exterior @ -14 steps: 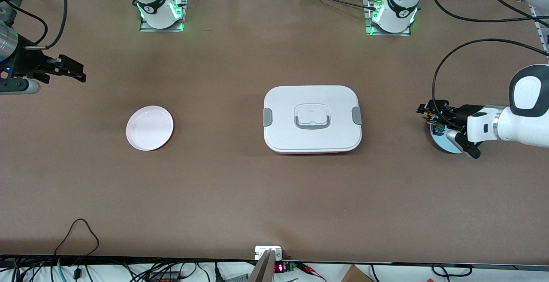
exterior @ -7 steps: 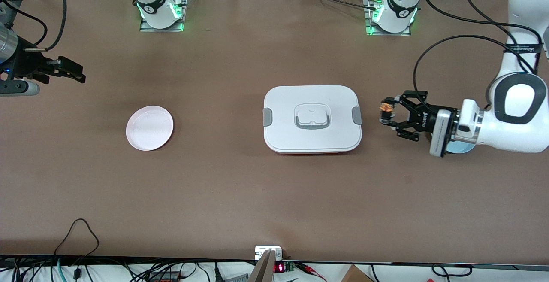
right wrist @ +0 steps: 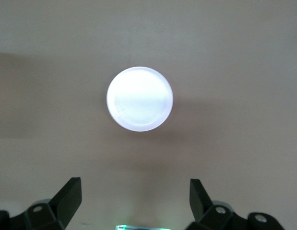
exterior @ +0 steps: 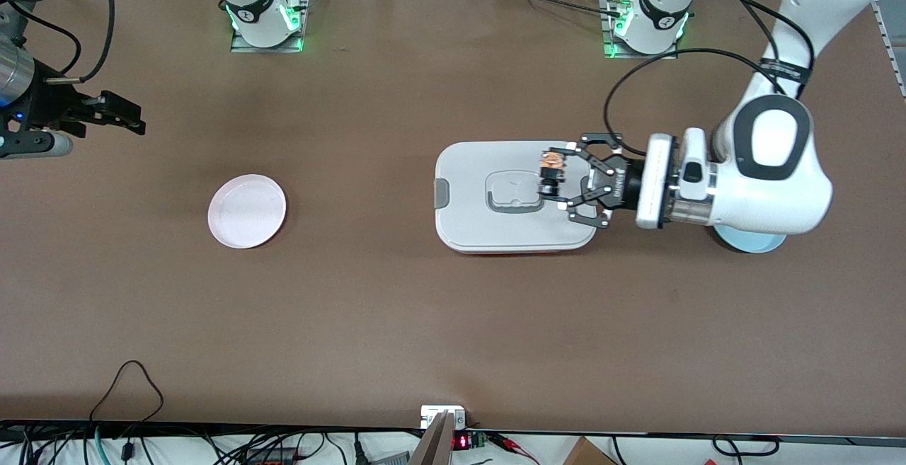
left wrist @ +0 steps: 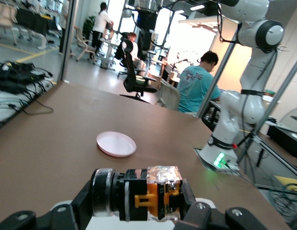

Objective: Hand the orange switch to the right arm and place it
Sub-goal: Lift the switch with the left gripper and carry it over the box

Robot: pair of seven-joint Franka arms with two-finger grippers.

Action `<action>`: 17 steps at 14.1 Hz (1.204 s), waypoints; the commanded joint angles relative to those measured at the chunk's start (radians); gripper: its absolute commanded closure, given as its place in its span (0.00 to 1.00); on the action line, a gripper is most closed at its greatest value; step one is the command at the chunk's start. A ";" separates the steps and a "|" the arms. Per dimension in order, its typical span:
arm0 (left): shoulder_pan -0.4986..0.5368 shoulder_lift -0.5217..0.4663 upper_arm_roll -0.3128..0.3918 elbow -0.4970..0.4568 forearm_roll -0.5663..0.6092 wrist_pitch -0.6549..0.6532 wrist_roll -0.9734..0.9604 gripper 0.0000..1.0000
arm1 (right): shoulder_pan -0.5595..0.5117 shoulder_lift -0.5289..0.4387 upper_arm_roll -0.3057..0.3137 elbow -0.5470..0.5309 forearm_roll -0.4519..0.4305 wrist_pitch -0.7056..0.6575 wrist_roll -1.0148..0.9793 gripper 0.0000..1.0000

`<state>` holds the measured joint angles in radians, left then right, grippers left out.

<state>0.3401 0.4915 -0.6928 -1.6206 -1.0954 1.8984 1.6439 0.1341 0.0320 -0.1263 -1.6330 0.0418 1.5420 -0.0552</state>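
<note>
**Left arm carries the orange switch out over the lunch box**

From where I stand, the big change is on the left arm's end of the table. A second ago the left gripper point(exterior: 553, 183) was down at the pale blue dish point(exterior: 752, 241); half a second ago it was already up and swinging inward over bare table. Now it hangs over the white lunch box point(exterior: 514, 196), just beside the lid's handle, its linkage fingers pinched onto the orange switch point(exterior: 551, 172). In the left wrist view the switch point(left wrist: 138, 192) lies sideways between the fingers, black barrel at one end, orange clip and clear block at the other. The blue dish sits mostly hidden under the arm's forearm.

The right gripper point(exterior: 117, 115) has barely stirred in that time. It waits in the air at the right arm's end of the table, its slim fingers spread wide, as the right wrist view shows, and it looks down on the pink plate point(right wrist: 139, 98). That plate point(exterior: 247, 211) lies on the table between the right gripper and the lunch box.

What I take from this: the pick-up is done and the carry toward the middle is under way, but the handover has not begun. The two grippers are well apart. The right arm will have to come in toward the box to meet the switch, and the exposed middle looks like the only free part to grab. The plate seems the likely landing spot.
</note>
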 commanded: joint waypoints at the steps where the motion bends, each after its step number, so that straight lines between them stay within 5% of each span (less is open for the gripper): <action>1: 0.004 -0.007 -0.086 -0.042 -0.179 0.152 0.138 1.00 | -0.001 0.002 0.002 0.013 0.128 -0.093 -0.015 0.00; 3: -0.041 -0.008 -0.097 -0.067 -0.299 0.247 0.233 1.00 | -0.002 0.006 0.004 0.004 0.228 -0.118 -0.017 0.00; 9: -0.127 0.004 -0.106 -0.128 -0.529 0.260 0.461 1.00 | 0.119 0.051 0.016 0.010 0.484 -0.086 -0.018 0.00; 17: -0.219 0.001 -0.111 -0.127 -0.600 0.383 0.539 1.00 | 0.139 0.138 0.016 -0.123 1.117 0.003 -0.020 0.00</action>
<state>0.1180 0.4941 -0.7966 -1.7485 -1.6441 2.2728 2.1292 0.2762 0.1662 -0.1083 -1.7077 1.0525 1.5316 -0.0573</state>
